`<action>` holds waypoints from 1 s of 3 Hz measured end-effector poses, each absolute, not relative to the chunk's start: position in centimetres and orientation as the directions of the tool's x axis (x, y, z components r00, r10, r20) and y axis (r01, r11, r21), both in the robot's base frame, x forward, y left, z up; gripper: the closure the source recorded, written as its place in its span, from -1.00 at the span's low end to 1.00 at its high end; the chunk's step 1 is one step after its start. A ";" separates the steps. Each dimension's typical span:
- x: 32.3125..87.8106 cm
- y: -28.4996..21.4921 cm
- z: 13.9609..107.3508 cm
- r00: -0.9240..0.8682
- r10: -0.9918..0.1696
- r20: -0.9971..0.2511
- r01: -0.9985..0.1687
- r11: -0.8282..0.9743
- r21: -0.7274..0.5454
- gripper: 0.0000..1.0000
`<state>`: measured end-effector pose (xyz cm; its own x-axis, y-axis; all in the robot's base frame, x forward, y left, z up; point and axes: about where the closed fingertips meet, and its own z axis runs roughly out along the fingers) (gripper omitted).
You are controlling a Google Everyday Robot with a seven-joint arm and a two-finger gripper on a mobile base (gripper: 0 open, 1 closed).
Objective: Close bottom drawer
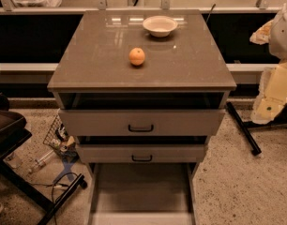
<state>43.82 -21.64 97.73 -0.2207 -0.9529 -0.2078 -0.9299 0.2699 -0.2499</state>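
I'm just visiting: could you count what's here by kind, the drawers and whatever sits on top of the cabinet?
Drawers: 3 (top drawer, middle drawer, bottom drawer, which is pulled out farthest)
Oranges: 1, the orange
Bowls: 1, the white bowl
Total: 5
The gripper is in view.
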 end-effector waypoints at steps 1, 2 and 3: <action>43.8 -21.6 97.7 -0.221 -0.953 -0.208 -0.930 0.270 -0.250 -1.00; 44.9 -21.6 94.8 -0.194 -0.941 -0.276 -0.930 0.266 -0.254 -1.00; 46.0 -22.3 88.7 -0.165 -0.909 -0.383 -0.932 0.271 -0.241 -1.00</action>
